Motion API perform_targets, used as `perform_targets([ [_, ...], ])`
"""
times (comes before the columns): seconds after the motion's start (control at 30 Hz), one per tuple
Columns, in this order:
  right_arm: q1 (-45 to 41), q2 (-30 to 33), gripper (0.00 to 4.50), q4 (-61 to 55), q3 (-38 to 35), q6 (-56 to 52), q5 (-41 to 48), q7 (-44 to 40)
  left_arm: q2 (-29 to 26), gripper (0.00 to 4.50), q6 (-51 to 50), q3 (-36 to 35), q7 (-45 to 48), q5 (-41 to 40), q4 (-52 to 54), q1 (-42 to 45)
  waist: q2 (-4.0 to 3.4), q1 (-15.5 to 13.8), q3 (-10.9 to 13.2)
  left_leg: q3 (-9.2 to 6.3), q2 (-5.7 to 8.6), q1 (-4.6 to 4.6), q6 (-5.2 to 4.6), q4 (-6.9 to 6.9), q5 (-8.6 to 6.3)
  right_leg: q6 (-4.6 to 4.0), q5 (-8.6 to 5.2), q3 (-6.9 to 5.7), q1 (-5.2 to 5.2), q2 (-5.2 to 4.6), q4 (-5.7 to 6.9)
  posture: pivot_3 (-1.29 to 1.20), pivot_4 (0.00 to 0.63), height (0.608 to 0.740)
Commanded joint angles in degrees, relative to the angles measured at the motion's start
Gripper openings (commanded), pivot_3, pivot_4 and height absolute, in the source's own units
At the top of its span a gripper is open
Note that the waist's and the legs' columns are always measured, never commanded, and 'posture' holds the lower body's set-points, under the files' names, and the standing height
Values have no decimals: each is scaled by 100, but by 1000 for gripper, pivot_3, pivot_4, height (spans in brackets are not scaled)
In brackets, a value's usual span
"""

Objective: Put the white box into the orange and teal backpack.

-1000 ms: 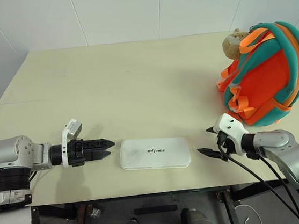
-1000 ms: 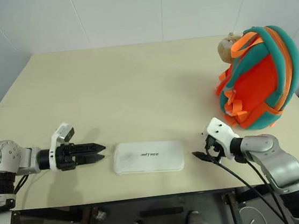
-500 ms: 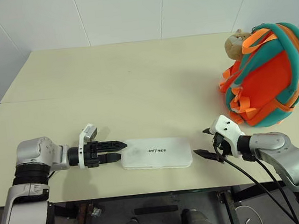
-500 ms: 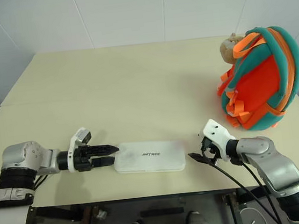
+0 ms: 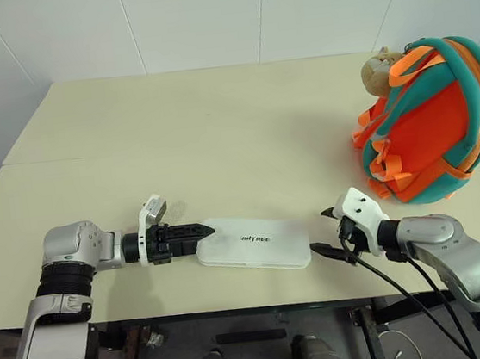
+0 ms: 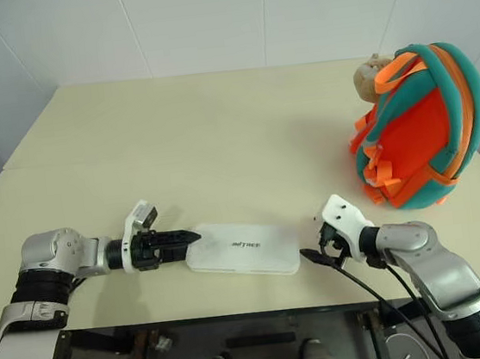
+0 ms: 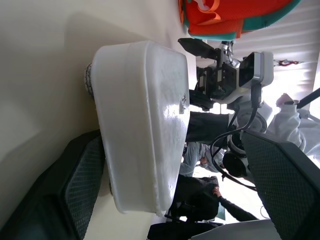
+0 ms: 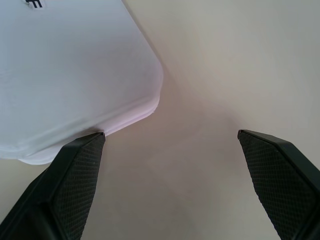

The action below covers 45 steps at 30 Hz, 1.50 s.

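Left gripper (image 5: 204, 232) lay low over the table (image 5: 217, 130), fingers spread wide with the left end of the white box (image 5: 251, 242) between them; in the left wrist view the box's end sat between the two dark pads (image 7: 82, 185), one pad close against its side, the other standing clear, so nothing was clamped. Right gripper (image 5: 323, 231) was at the box's opposite end, also spread wide and holding nothing; one finger (image 8: 75, 185) looked to be at the box's rounded corner (image 8: 150, 95), actual contact not certain, the other finger well off over bare table. White box rested flat on the table near its front edge, lengthwise between the two grippers, dark lettering facing up. Orange and teal backpack (image 5: 428, 119) sat upright to the right of the box and farther back, well apart from it, near the table's right edge. Tan plush toy (image 5: 377, 71) clung to the backpack's upper left side
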<state>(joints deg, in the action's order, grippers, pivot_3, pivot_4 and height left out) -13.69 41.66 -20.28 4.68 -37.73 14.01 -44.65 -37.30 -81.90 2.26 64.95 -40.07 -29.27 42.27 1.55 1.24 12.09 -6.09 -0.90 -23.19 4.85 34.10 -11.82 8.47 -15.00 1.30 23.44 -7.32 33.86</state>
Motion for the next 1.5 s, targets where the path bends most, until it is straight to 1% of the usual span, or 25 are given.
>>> perform_targets([
  [0.03, 65, -2, 4500, -246, -29, -6, 49, 15, 64, 4481, 125, 126, 27, 91, 21, -24, 0, -8, 0, 0, 0, 0, 0, 0, 0, 0, 0, 0, 0, 0, 0, 0, 150, 740],
  [0.1, 124, 32, 4500, -269, -69, -4, 53, 7, 44, 4481, 163, 184, 65, 123, 4, -11, 0, -10, 0, 0, 0, 0, 0, 0, 0, 0, 0, 0, 0, 0, 0, 0, 150, 740],
  [0.2, 226, 85, 4500, -316, -135, -10, 59, 1, -63, 3916, 250, 390, 195, 221, 39, -15, 0, -7, 0, 1, 0, 0, 0, 0, 0, -7, -4, 1, 0, 0, -1, 0, 150, 740],
  [0.37, 312, 128, 4500, -352, -187, 1, 60, -2, -258, 3916, 405, 700, 528, 343, 18, 54, 0, 22, 0, 2, 0, -1, 0, -1, -1, -12, -7, 2, 1, 0, -4, 0, 150, 740],
  [0.57, 293, 104, 4500, -333, -176, 14, 46, 26, -276, 3916, 553, 795, 700, 460, -211, 229, 0, 24, 0, 5, 0, -1, -1, 0, -1, -14, -8, 4, 2, 0, -6, 0, 150, 740],
  [0.67, 258, 76, 4500, -300, -157, 18, 43, 37, -191, 3425, 706, 920, 691, 619, -300, 279, 0, 26, 0, 6, 0, -1, -1, 0, -1, -15, -8, 5, 2, 0, -6, 0, 150, 740],
  [0.83, 236, 62, 4500, -272, -160, 24, 42, 57, -142, 1855, 855, 1052, 760, 792, -370, 342, 0, 22, 0, 7, 0, -2, -1, -1, -1, -16, -9, 6, 2, 0, -7, 0, 150, 740],
  [0.87, 231, 59, 4500, -263, -161, 26, 44, 61, -131, 1577, 869, 1048, 780, 806, -386, 360, 1, 21, 0, 7, 0, -2, -1, -1, -1, -15, -9, 6, 2, 0, -7, 0, 150, 740],
  [0.9, 230, 60, 4500, -259, -162, 29, 42, 65, -123, 1475, 877, 1045, 797, 823, -399, 375, 1, 21, 0, 7, 0, -2, -1, -1, -1, -16, -9, 5, 2, 0, -8, 0, 150, 740],
  [1.1, 235, 54, 4500, -260, -281, 31, 68, 109, -235, 1371, 1033, 1264, 887, 1015, -264, 367, 1, 21, 0, 7, 0, -2, -1, 1, -1, -16, -8, 7, 1, 0, -8, 0, 150, 740],
  [1.23, 236, -128, 4500, -266, -650, 110, 126, 417, -374, 1371, 1090, 1273, 838, 1001, 9, 244, 2, 13, 0, 7, 0, -3, -1, 1, -1, -16, -8, 7, 1, 0, -10, 0, 150, 740],
  [1.4, 153, -837, 4500, -293, -1615, 53, 350, 1323, -410, 1358, 518, 410, 588, 470, 361, 218, 3, 18, 0, 7, -1, -4, -1, 0, -1, -15, -8, 8, 2, 0, -8, 0, 150, 740],
  [1.5, 212, -1056, 4500, -501, -1984, -140, 531, 1609, -377, 1324, 232, -26, 357, 231, 674, 84, 2, 33, 0, 8, -1, -3, -1, -2, -1, -13, -7, 10, 5, 1, -7, 0, 150, 740],
])
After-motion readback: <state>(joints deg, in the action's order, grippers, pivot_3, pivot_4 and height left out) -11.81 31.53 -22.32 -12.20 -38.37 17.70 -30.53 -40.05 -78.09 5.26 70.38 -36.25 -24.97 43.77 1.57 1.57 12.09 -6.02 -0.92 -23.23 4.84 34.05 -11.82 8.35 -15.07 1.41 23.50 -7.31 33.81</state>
